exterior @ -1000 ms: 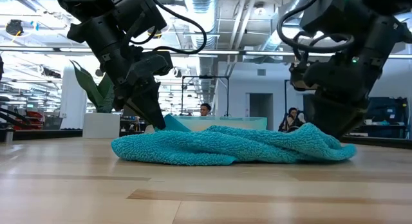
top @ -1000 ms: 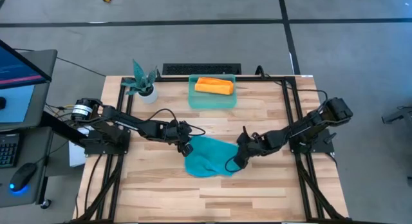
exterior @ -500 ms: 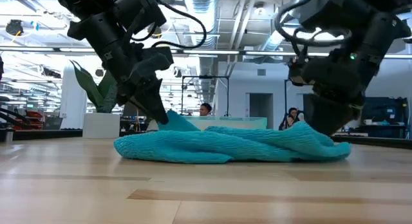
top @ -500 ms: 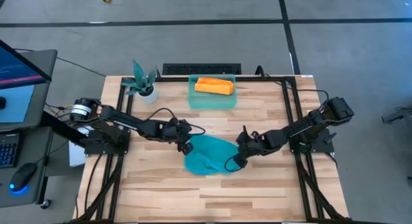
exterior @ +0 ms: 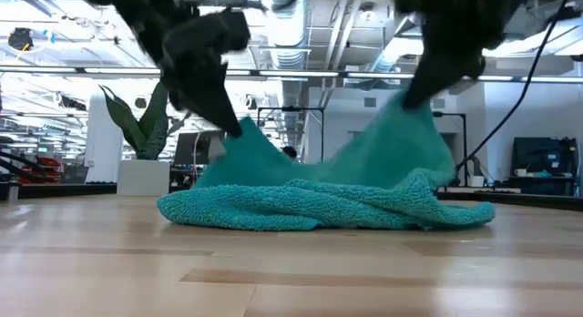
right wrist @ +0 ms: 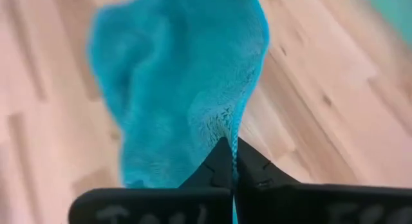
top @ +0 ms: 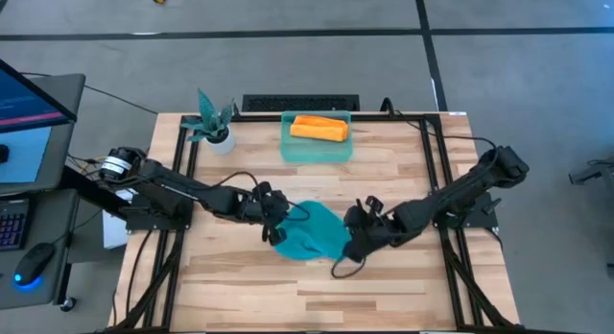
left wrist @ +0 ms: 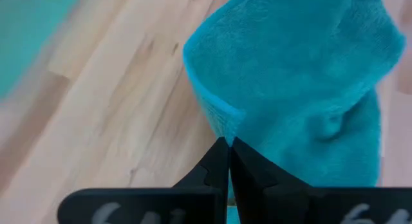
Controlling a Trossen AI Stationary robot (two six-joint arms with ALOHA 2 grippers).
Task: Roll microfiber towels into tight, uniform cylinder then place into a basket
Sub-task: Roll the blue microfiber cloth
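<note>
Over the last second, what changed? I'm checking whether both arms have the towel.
The right claw closed on the teal towel. Both claws, the left claw already pinching its edge, lifted their edges into two peaks. The rolled orange towel stayed in the basket.

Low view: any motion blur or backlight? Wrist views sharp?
Low view: both arms smeared by motion, dark against bright ceiling lights; teal towel sharp only where it lies on the table. Left wrist view: table blurred, fingers crisp. Right wrist view: wood streaked, towel edge sharp.

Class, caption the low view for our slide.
Both grippers, left and right, lift the teal towel by two corners.
</note>
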